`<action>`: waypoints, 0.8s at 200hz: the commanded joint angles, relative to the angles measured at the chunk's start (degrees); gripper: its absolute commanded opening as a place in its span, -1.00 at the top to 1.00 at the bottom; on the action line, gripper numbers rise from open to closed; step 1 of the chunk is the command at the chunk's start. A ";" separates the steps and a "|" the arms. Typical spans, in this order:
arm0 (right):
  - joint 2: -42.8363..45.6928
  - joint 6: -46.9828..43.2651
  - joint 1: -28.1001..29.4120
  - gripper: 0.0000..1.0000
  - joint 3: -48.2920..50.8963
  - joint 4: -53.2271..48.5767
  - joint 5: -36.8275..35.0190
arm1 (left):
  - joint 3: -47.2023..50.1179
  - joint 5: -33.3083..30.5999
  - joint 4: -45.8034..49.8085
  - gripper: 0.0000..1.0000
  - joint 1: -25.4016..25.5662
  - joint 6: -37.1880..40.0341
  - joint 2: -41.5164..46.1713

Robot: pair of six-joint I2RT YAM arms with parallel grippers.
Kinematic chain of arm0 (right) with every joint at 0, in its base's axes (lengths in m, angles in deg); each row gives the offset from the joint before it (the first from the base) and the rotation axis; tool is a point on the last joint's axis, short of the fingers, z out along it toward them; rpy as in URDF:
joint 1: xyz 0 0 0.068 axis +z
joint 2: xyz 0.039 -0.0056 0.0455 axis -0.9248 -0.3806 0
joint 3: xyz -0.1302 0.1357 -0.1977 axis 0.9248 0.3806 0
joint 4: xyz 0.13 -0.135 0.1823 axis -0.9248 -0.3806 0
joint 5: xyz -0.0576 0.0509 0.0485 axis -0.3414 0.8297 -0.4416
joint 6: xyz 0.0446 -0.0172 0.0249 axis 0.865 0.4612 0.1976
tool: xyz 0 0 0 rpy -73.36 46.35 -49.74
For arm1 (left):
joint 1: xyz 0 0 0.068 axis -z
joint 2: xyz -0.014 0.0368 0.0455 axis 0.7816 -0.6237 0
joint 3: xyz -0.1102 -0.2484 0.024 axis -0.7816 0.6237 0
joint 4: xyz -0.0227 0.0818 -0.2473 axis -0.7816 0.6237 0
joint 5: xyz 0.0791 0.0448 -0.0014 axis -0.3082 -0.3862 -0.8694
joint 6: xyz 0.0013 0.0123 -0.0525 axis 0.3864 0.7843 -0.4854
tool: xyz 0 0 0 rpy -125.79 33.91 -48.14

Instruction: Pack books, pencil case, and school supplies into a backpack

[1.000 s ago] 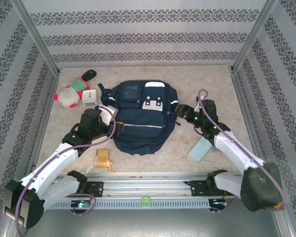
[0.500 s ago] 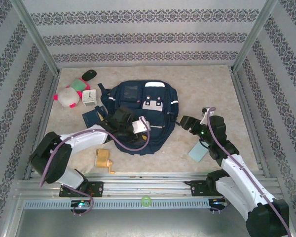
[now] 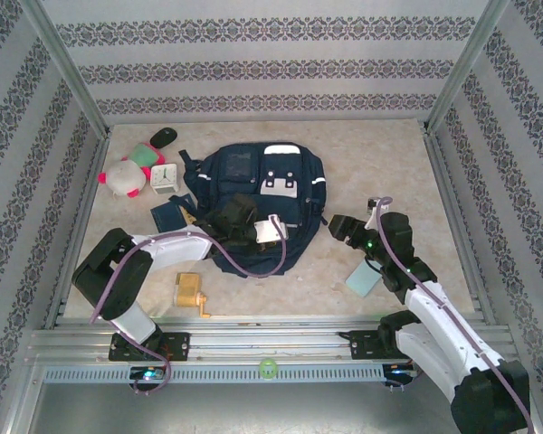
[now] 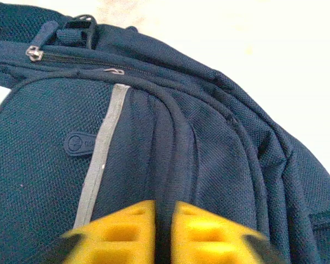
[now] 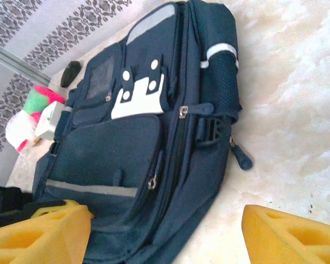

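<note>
our left fingers (image 4: 121, 234) are pinched shut on a seam ridge of the backpack (image 3: 253, 172), which lies flat in the middle of the bench (image 3: 389, 163); our right fingers (image 5: 38, 234) gape empty just right of it. soft, floppy cloth, we judge: grip seams or zip pulls.

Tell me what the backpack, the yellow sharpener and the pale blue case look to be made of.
Backpack: matte woven synthetic fabric. The left wrist view shows a coarse weave, stitched seams and a grey strip, possibly reflective.
Sharpener: likely hard plastic, going by its uniform yellow-orange colour and boxy moulded shape.
Pencil case: smooth, plain pale blue. It could be plastic or coated fabric, but it is too small to tell.
</note>
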 commanded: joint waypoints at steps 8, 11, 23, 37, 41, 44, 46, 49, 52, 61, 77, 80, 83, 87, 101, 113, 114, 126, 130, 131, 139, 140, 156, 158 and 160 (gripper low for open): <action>-2.22 -3.42 0.13 -0.45 1.39 4.46 1.92 | -4.97 11.62 4.68 1.00 -3.89 -3.05 7.83; -2.57 -3.52 0.19 -0.45 1.66 5.12 2.08 | -5.41 13.19 5.49 1.00 -4.52 -3.28 8.53; -3.84 -4.66 0.17 -0.45 2.38 7.81 3.11 | -7.46 18.18 9.25 1.00 -6.97 -3.49 10.96; -5.14 -7.84 0.31 -0.45 2.80 10.38 4.07 | -9.38 21.44 13.09 1.00 -9.23 -1.79 13.35; -5.52 -8.85 0.31 -0.45 2.83 10.95 4.28 | -9.93 21.95 13.99 1.00 -9.82 -1.34 13.84; -5.79 -9.47 0.41 -0.44 2.81 11.36 4.31 | -10.25 22.37 14.75 1.00 -10.33 -0.92 14.30; -5.96 -9.98 0.38 -0.44 2.81 11.52 4.31 | -10.62 22.64 15.20 1.00 -10.67 -0.76 14.48; -6.30 -10.65 0.37 -0.43 2.77 11.85 4.29 | -11.07 23.10 15.84 1.00 -11.13 -0.49 14.86; -6.59 -11.41 0.51 -0.42 2.73 12.15 4.31 | -11.45 23.62 16.45 1.00 -11.66 -0.33 15.17; -7.82 -13.94 0.60 -0.40 2.66 13.16 4.94 | -12.57 25.59 17.86 1.00 -13.40 -0.35 15.87; -10.35 -18.02 0.72 -0.35 2.00 14.03 6.22 | -14.53 28.48 19.88 1.00 -16.41 -0.38 16.68; -10.96 -18.44 0.79 -0.34 1.83 14.15 6.23 | -14.81 28.88 20.14 1.00 -16.87 -0.36 16.82; -11.54 -18.78 0.80 -0.33 1.65 14.32 6.55 | -15.08 29.26 20.38 1.00 -17.33 -0.29 16.98; -12.37 -19.26 0.80 -0.33 1.31 14.58 7.12 | -15.40 29.79 20.62 1.00 -17.93 -0.27 17.14; -15.61 -21.17 1.05 -0.31 0.27 16.10 9.84 | -16.57 31.67 21.04 1.00 -19.70 -0.24 17.49; -18.59 -22.71 1.80 -0.30 -0.47 18.08 12.30 | -17.43 33.56 20.92 1.00 -21.05 -0.72 17.61; -18.74 -22.90 1.92 -0.29 -0.55 18.25 12.52 | -17.53 33.74 20.89 1.00 -21.26 -0.71 17.55; -21.75 -24.91 3.14 -0.27 -1.42 19.99 14.01 | -18.39 35.19 20.90 1.00 -22.24 -0.83 17.40; -22.82 -25.43 3.46 -0.27 -1.72 20.59 14.50 | -18.63 35.59 20.98 1.00 -22.51 -0.80 17.25; -23.05 -25.54 3.58 -0.26 -1.83 20.69 14.59 | -18.66 35.67 21.01 1.00 -22.57 -0.80 17.24; -24.83 -27.22 4.26 -0.24 -2.39 21.80 15.69 | -19.17 36.30 21.20 1.00 -23.05 -0.54 17.06; -25.07 -27.44 4.38 -0.23 -2.43 21.96 15.76 | -19.24 36.38 21.25 1.00 -23.10 -0.54 17.01; -28.07 -30.60 5.58 -0.21 -3.54 24.46 15.97 | -19.86 37.13 22.02 1.00 -23.67 0.20 16.79; -28.39 -31.08 5.72 -0.20 -3.61 24.74 15.95 | -19.86 37.16 22.12 1.00 -23.67 0.29 16.75; -28.66 -31.46 5.82 -0.20 -3.65 25.01 15.92 | -19.97 37.21 22.18 1.00 -23.72 0.38 16.78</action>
